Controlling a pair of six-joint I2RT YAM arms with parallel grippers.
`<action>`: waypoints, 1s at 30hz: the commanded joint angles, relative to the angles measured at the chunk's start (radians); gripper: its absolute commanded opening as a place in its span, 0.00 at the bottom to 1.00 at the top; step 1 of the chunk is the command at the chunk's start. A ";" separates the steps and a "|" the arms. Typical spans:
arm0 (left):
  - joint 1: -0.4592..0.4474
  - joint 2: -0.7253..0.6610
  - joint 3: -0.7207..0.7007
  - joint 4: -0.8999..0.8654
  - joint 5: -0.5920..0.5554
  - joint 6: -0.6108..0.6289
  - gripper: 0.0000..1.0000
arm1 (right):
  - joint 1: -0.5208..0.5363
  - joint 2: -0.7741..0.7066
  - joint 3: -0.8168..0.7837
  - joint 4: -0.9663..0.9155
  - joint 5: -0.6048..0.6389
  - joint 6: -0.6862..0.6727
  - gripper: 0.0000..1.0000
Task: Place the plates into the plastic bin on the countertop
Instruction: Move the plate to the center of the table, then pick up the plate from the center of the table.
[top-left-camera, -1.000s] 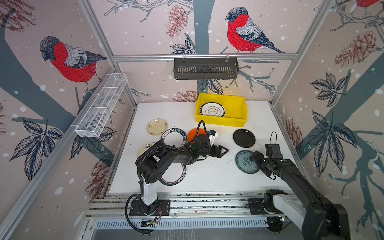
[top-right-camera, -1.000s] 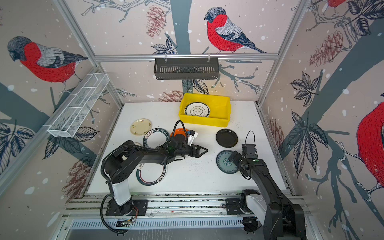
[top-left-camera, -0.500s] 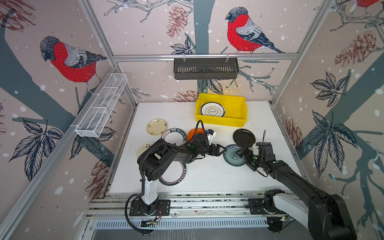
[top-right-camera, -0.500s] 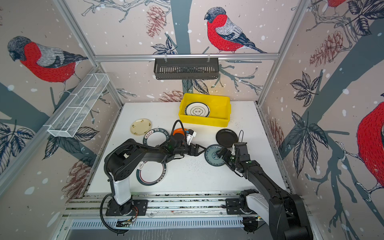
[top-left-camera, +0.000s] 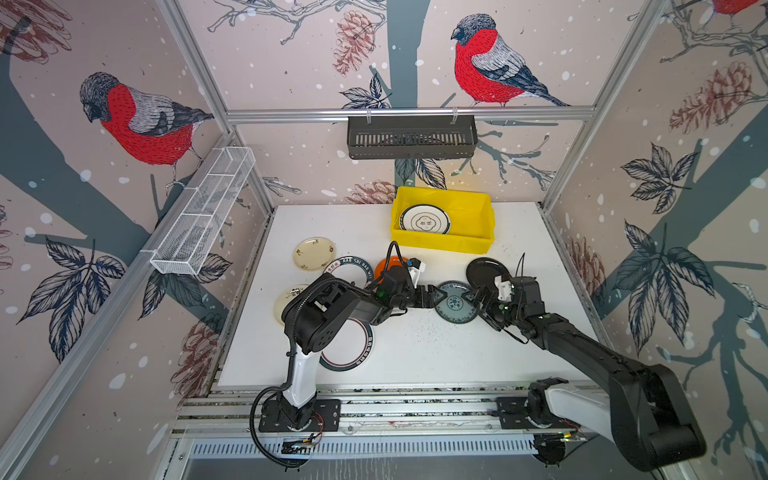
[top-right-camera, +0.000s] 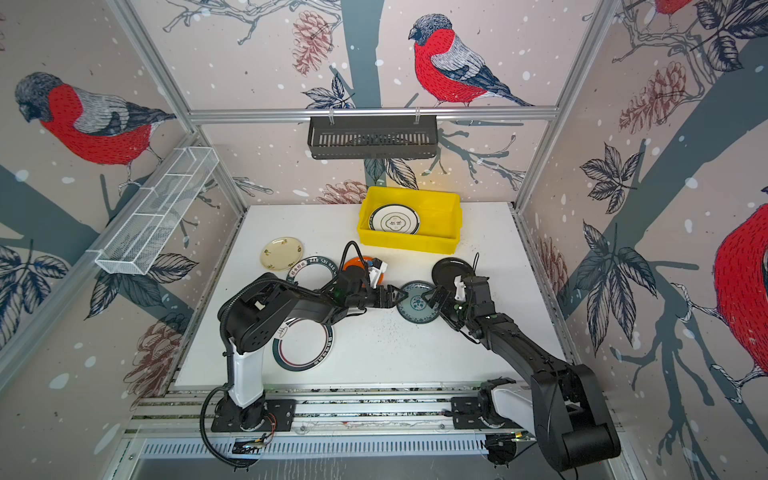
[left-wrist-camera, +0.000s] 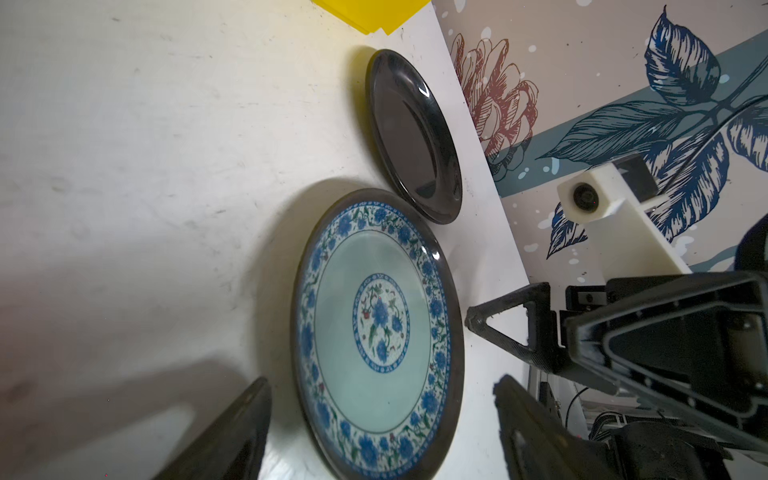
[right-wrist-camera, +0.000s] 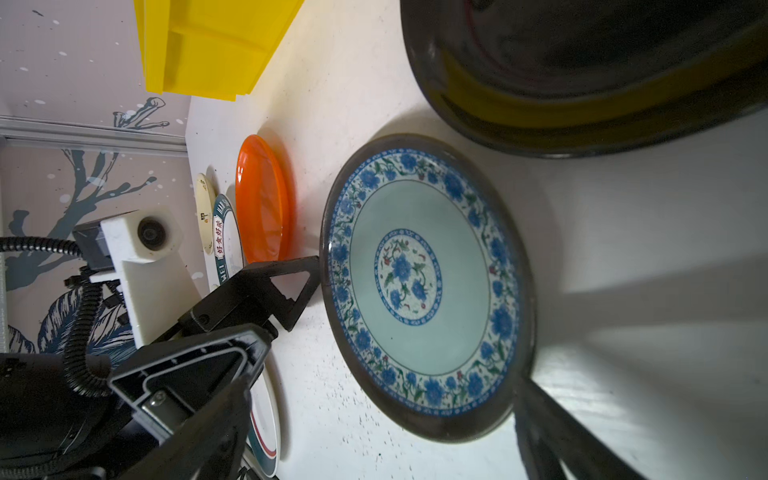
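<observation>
A teal-patterned plate lies flat on the countertop, between my two grippers. My left gripper is open, and the plate's rim sits between its fingers. My right gripper is open on the opposite side, one finger against the rim. The yellow plastic bin at the back holds one white plate. A black plate, an orange plate, a lettered plate, cream plates and a large white plate lie around.
A dark slotted basket hangs on the back rail and a white wire basket on the left wall. Aluminium rails run along the front edge. My left arm covers part of the orange plate and a second cream plate.
My right gripper has moved left and slid the teal plate with it, up to my left gripper. The left gripper has barely moved.
</observation>
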 joint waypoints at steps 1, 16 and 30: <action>0.000 0.017 0.016 0.059 0.010 -0.029 0.80 | -0.001 -0.019 0.005 0.019 0.005 -0.031 0.98; 0.005 0.099 0.039 0.139 0.002 -0.115 0.60 | -0.017 -0.046 -0.019 0.084 -0.028 -0.071 0.99; 0.000 0.116 0.031 0.178 0.030 -0.128 0.38 | 0.004 0.015 -0.026 0.146 -0.034 -0.062 0.98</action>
